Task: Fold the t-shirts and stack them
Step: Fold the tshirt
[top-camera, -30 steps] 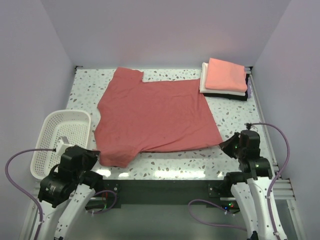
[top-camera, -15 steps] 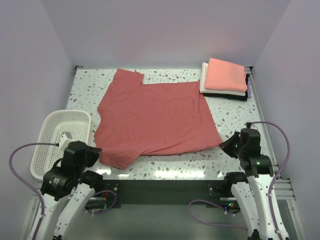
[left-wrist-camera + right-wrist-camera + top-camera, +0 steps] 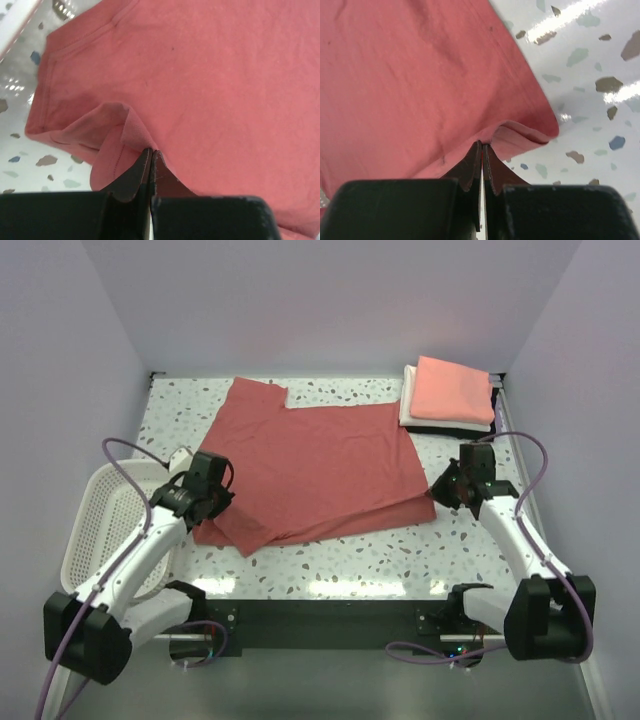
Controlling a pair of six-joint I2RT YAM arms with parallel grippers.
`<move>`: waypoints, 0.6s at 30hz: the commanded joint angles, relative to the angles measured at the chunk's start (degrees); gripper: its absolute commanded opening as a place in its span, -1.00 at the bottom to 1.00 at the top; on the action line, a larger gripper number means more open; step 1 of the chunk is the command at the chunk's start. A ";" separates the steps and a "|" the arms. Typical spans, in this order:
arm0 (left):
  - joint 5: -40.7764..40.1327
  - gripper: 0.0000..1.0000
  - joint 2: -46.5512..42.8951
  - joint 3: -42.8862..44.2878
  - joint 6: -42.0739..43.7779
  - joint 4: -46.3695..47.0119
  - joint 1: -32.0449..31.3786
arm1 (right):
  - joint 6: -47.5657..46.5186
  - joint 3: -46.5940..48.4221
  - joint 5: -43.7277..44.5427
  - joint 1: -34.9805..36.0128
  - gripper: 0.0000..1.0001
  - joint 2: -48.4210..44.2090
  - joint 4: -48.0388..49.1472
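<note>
Both arms have swung out from their bases since the earlier look, and the shirt's near edge, already off the table, has come with them! The speckled terrazzo table carries the whole scene. Across its middle sprawls the brick-red t-shirt, its long axis running left to right, sleeves at the left end and hem at the right. The near side is now doubled up on itself. Off to the left sits the white mesh basket, and in the far right corner waits the stack of folded t-shirts, salmon-pink on top.

Now the grips. The left gripper is pinched tight on a tuck of cloth by the near sleeve. The right gripper is clamped on the near hem corner, the fabric curling over just past its tips.

Each arm holds its own end, and the body of the shirt lies beyond both, toward the far wall. By the look of it, the fold has to carry that near edge straight away from the bases, both ends level.
</note>
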 commanded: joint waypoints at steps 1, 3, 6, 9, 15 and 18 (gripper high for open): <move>-4.44 -1.00 5.02 6.08 2.16 6.59 -0.09 | -0.94 4.25 -0.62 -0.04 -1.00 5.63 7.89; -5.50 -1.00 7.74 8.45 2.60 7.11 0.08 | -1.03 5.92 -0.88 -0.04 -1.00 8.28 9.56; -6.91 -1.00 10.64 11.27 3.74 7.99 1.05 | -0.50 6.89 -1.76 -0.04 -1.00 12.51 12.28; -5.60 -1.00 13.46 12.68 5.49 8.96 3.77 | -0.06 7.68 -2.73 -0.04 -1.00 16.11 14.31; -0.94 -1.00 17.85 13.91 8.92 11.86 9.66 | 0.55 8.04 -3.17 -0.57 -1.00 19.46 16.77; -0.50 -1.00 19.53 14.96 9.89 12.21 10.28 | 0.90 6.63 -2.03 -1.18 -1.00 18.94 18.09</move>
